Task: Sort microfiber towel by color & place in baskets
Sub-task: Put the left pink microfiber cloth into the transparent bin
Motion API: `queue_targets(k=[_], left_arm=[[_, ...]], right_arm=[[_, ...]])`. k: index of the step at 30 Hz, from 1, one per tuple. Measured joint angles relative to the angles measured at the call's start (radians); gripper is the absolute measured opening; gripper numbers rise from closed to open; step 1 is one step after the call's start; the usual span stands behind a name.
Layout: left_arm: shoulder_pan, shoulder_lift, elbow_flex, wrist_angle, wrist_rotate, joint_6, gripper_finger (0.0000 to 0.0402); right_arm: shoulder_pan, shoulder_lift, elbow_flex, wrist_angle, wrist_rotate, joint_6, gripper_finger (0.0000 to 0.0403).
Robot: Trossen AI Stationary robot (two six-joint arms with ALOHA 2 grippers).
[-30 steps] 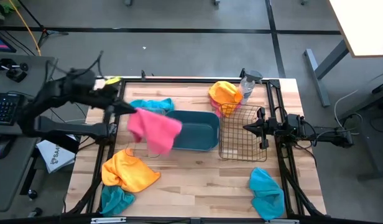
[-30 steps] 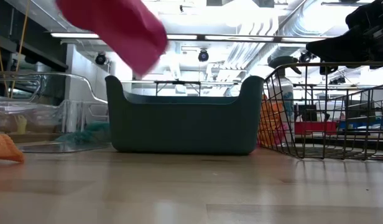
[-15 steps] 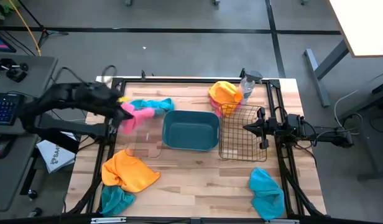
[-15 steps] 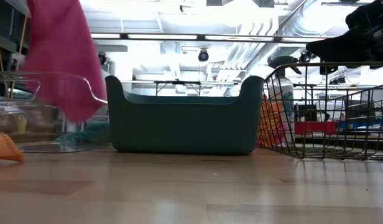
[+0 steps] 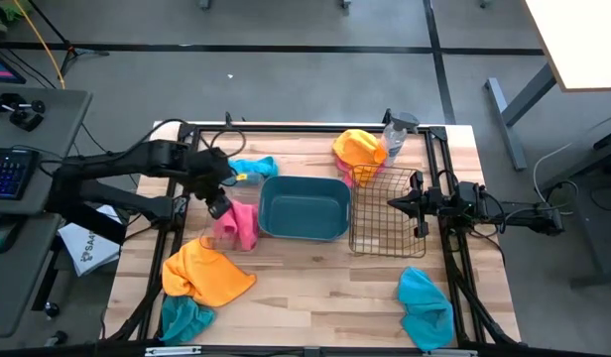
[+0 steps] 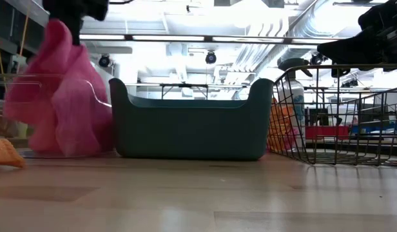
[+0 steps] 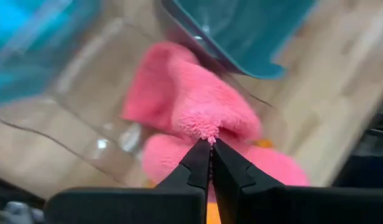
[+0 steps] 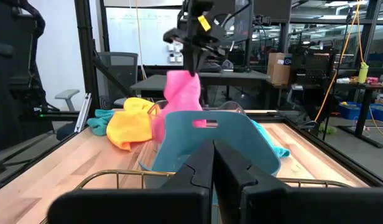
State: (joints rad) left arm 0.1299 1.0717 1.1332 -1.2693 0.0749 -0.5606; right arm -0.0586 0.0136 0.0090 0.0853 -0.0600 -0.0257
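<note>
Hot pink fuzzy cloth is pinched between the closed fingers of the left gripper; the pink towel hangs straight below those fingertips and its lower folds sit inside the clear plastic box. Just beside that box, on the side away from the left arm, stands the dark teal tub, and touching the tub's far side is the square wire-mesh basket. The right gripper hovers over the wire basket, its fingers pressed together on nothing. Beyond the clear box lies a turquoise towel. An orange-yellow towel lies nearer the table's front edge, overlapping another turquoise one. A second orange-yellow towel sits by the spray bottle, and a third turquoise towel lies at the front right.
</note>
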Motion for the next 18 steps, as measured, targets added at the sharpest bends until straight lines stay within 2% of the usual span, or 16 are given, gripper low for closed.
queue_targets(k=[6,12,18], left_arm=[[0.000,0.093,0.000,0.002,-0.132,0.108,0.0001],[0.000,0.137,0.000,0.013,-0.151,0.179,0.0009],[0.000,0.138,0.000,0.011,-0.147,0.198,0.0055]], right_arm=[[0.000,0.000,0.000,0.000,0.000,0.000,0.0000],[0.000,0.000,0.000,0.000,0.000,0.000,0.0000],[0.000,0.000,0.000,0.000,0.000,0.000,0.0000]])
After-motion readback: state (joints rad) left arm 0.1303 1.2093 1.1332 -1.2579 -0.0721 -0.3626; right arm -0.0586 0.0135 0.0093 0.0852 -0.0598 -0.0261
